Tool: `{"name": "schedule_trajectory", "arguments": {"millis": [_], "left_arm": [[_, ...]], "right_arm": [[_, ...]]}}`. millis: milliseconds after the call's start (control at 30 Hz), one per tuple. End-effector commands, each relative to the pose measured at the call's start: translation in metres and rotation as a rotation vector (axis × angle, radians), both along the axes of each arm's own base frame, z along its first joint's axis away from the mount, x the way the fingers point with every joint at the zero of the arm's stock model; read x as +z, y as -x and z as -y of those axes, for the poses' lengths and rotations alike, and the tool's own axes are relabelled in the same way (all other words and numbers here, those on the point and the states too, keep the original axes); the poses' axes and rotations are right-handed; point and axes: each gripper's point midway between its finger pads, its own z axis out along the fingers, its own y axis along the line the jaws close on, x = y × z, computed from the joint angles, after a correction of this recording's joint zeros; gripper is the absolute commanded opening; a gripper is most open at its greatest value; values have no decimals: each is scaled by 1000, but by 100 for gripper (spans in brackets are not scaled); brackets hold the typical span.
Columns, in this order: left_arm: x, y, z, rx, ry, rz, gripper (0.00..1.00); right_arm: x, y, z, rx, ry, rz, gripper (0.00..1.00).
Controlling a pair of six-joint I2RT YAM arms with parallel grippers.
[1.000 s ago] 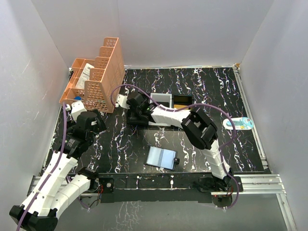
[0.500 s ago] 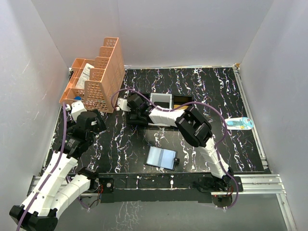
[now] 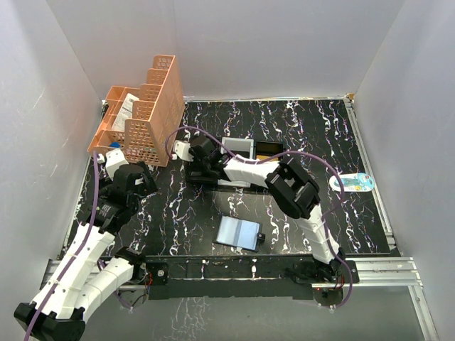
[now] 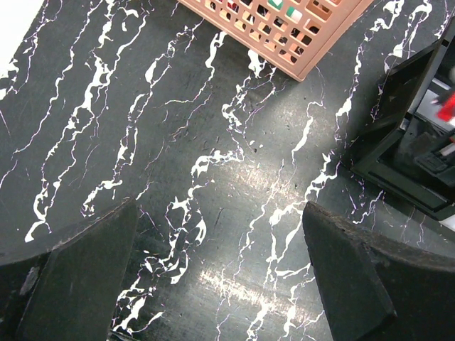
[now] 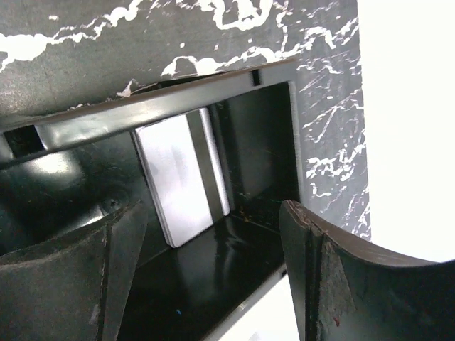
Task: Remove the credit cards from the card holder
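Card holder: flat on the table near its front edge, between the two arm bases, two grey-blue panels side by side, small black tab at the right edge; touched by neither arm. Left gripper: jaws spread wide, nothing between the fingers, hovering over bare marbled surface, near the peach basket and well apart from the card holder. Right gripper: jaws likewise parted and empty, reached across to the left end of the black tray, pointing into one compartment. Inside that compartment: a flat grey card, leaning on the wall, not touched by either finger. At the right side of the table: a blue-and-white object, too small to identify.
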Motion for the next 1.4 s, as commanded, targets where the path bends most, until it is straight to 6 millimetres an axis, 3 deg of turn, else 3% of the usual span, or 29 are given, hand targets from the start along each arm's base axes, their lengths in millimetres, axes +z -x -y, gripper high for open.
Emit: {"name": "schedule_trajectory", "arguments": {"millis": [0, 167, 333, 433, 567, 667, 767, 867, 1000, 1133, 1367], "left_arm": [[2, -1, -1, 2, -4, 3, 99], [1, -3, 2, -14, -3, -9, 99], [2, -4, 6, -35, 10, -1, 99], [2, -5, 9, -57, 18, 6, 99], [0, -7, 13, -78, 24, -1, 99], [-4, -9, 28, -154, 59, -12, 99], [-4, -11, 78, -402, 197, -13, 99], [-1, 2, 152, -702, 503, -6, 92], [-4, 22, 206, -857, 764, -92, 85], [-31, 42, 239, -895, 701, -201, 83], [-83, 62, 259, -860, 591, -353, 71]], "right_arm": [[87, 2, -11, 18, -216, 70, 75], [135, 17, -4, -25, -411, 56, 79], [178, 53, 36, -162, -730, 26, 88], [176, 84, 62, -257, -887, -71, 91], [143, 138, 89, -445, -1051, -362, 89], [87, 191, 105, -605, -1018, -640, 88], [49, 236, 125, -777, -991, -841, 83], [32, 272, 124, -759, -1039, -1010, 68], [14, 289, 136, -836, -1046, -1060, 60], [-1, 292, 148, -911, -983, -1043, 58], [-13, 296, 150, -928, -934, -1057, 56]]}}
